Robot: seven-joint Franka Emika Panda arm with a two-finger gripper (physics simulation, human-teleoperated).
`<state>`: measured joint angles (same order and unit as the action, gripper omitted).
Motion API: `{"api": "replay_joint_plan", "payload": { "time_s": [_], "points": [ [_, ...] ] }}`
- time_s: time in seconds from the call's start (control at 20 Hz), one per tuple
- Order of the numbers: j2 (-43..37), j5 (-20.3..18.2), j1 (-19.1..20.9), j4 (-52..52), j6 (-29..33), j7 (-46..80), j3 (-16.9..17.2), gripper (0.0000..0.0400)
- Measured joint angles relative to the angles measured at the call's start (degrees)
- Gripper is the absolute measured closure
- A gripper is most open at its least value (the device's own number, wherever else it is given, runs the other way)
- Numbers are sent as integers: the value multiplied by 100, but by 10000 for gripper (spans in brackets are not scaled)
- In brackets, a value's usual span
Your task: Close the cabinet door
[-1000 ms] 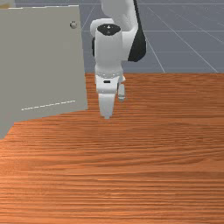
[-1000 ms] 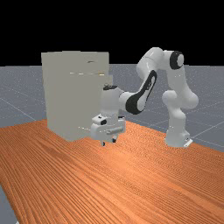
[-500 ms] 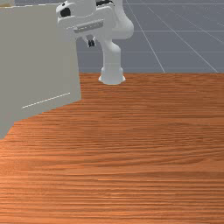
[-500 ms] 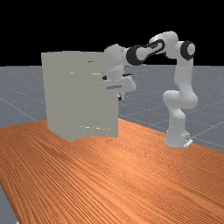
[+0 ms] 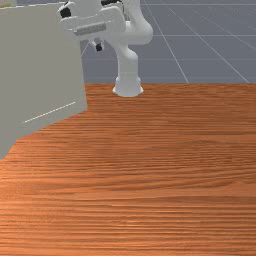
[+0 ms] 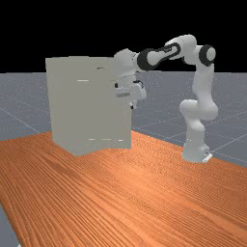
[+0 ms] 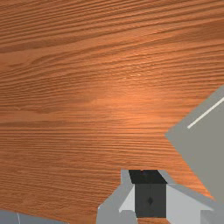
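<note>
Observation, cabinet door. The door stands open, swung out at an angle from the cabinet; in the front view it takes up the upper left, and its lower edge slants up toward its free side edge. Low on its face runs a thin pale line.

Claw state: my claw is together, the two dark fingertips meeting with nothing visible between them, as read from the wrist view. It points downward with a slight tilt and hangs high above the bench, well apart from the wood.

Position: in the front view the fingertips appear just beyond the door's free edge, toward its upper part, and my hand overlaps the top of that edge. In the far view the claw hangs by the same free edge, on the far view's right. Contact between claw and door: cannot tell.

Wrist view: a lower corner of the door shows near my fingertips, with bench grain beyond it.

Arm: the base is upright on the bench, apart from the door. The upper arm sections are raised and reach across toward the cabinet.
</note>
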<state>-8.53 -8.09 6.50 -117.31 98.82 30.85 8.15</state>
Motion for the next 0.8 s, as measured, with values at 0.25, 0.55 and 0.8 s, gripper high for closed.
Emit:
{"api": "replay_joint_plan", "payload": {
  "time_s": [0.25,0.55,0.8],
  "points": [
    [-684,72,13,-1000,50,-9,-29,400],
    [-849,484,259,-1212,39,-56,392,400],
    [-782,636,592,-1147,251,-332,958,400]
  ]
}}
